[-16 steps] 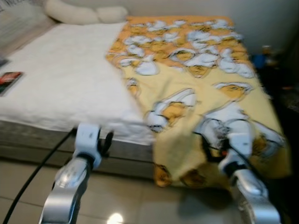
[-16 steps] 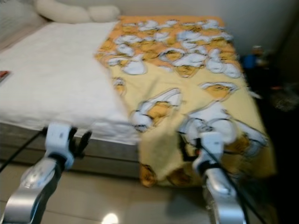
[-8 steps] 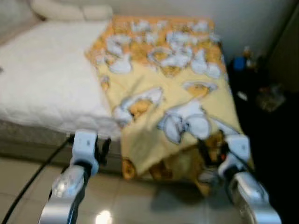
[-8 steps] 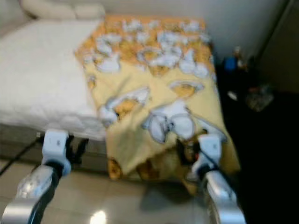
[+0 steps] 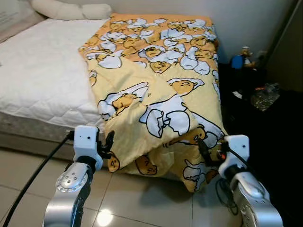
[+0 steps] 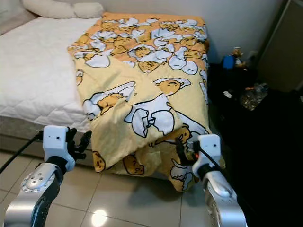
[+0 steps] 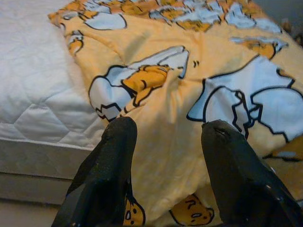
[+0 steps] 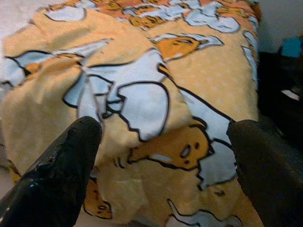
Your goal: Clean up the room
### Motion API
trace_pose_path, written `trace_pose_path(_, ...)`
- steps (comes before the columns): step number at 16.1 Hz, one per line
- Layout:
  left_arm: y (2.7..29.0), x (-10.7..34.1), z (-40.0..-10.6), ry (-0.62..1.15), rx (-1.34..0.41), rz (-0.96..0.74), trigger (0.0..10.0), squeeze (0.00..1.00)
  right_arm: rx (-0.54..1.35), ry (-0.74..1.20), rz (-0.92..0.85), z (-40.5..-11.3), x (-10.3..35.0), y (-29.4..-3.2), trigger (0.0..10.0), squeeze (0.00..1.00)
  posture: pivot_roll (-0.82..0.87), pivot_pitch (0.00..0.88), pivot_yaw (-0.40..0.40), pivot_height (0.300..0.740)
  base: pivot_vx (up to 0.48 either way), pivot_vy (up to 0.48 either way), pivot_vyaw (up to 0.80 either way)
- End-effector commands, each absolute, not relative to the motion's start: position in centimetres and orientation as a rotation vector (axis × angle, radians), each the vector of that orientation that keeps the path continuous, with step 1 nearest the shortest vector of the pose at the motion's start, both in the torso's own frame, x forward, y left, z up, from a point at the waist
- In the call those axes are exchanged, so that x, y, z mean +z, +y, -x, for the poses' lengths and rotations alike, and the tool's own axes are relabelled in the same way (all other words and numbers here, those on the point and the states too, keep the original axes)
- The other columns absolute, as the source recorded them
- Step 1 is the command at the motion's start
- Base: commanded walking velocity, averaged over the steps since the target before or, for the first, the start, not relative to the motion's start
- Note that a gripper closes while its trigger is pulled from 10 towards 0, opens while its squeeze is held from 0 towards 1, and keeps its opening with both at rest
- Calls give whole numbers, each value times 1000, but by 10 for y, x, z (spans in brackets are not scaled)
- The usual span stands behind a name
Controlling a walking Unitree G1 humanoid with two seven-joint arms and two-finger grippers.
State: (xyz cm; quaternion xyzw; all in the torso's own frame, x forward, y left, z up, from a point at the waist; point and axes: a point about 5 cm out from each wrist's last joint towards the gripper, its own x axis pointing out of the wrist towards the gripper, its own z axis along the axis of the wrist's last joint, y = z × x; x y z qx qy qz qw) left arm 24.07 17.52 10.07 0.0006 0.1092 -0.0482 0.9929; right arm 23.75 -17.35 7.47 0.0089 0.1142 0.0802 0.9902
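Head views: you face the yellow blanket [image 5: 156,90], rumpled and spilling off the bed [image 5: 42,80] toward 6 o'clock; tidying is barely begun. Left wrist view: left gripper [image 7: 168,132] open, empty, aimed at the folded edge. Right wrist view: right gripper [image 8: 163,130] spread wide, holding nothing

Blanket [image 5: 161,85] on bed [image 5: 42,80], right half, hanging over front edge. Pillows [image 5: 71,9] at back left. Figurine [image 5: 245,54] right of bed.
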Motion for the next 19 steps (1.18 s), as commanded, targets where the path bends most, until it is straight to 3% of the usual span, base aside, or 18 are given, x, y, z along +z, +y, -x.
trace_pose_path(1, 178, 104, -242, 205, -91, 9, 10000, 98, 180, 237, -35, -239, 74, -169, 10000, 0, -72, 0, 60, 740, 0, 0, 0)
trace_pose_path(19, 180, 104, -237, 214, -109, -14, 10000, 106, 155, 239, -39, -248, 73, -167, 10000, 0, -30, 0, 38, 740, 380, 0, 0)
